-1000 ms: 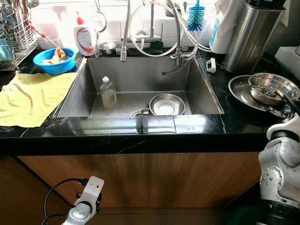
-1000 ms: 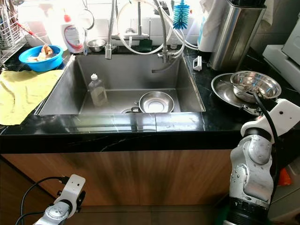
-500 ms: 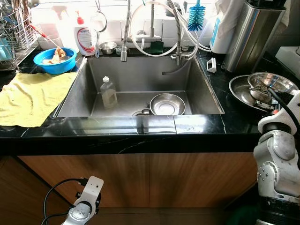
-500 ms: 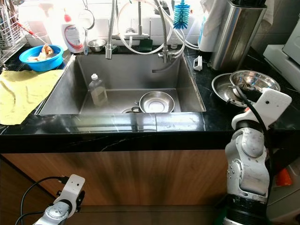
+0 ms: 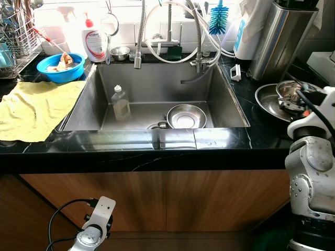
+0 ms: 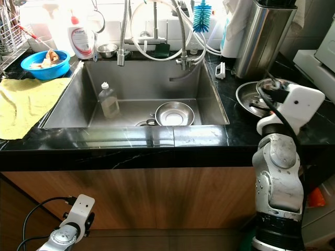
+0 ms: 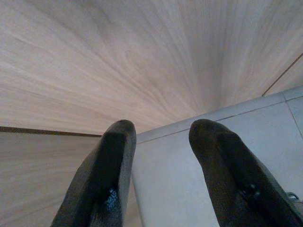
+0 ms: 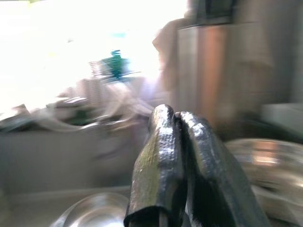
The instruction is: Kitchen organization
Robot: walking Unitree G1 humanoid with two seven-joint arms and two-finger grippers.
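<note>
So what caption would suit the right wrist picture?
Right hand, fingers pressed together, raised over the counter near a steel bowl.

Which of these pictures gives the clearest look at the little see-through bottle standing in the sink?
The left eye view: the bottle stands upright and sharp on the left of the sink floor, beside the steel bowl. The right eye view shows it about as well, only slightly smaller. The right wrist view is blurred, and the left wrist view faces wood cabinet and floor.

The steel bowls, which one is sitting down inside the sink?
The steel bowl on the sink floor, beside the clear bottle. The small one sits on the back ledge by the soap bottle; another rests on the right counter near the right hand.
</note>
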